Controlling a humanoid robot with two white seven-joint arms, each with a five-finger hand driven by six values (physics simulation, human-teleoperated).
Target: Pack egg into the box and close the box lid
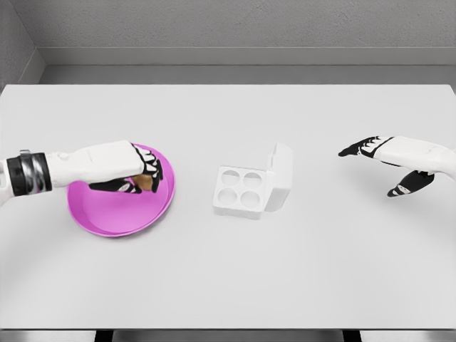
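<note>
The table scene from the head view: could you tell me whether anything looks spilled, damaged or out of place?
Nothing stands out. The white box sits flat with its lid raised and four cups empty; the left hand closes on a brownish egg over the pink plate.

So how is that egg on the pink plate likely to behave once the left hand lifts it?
The egg looks small, rounded and smooth, so it could slip between the left hand's curled fingers. Set down, it would probably roll, though the pink plate's raised rim should contain it. It's likely light but fragile, so grip gently. The box has four round cups to steady it.
</note>
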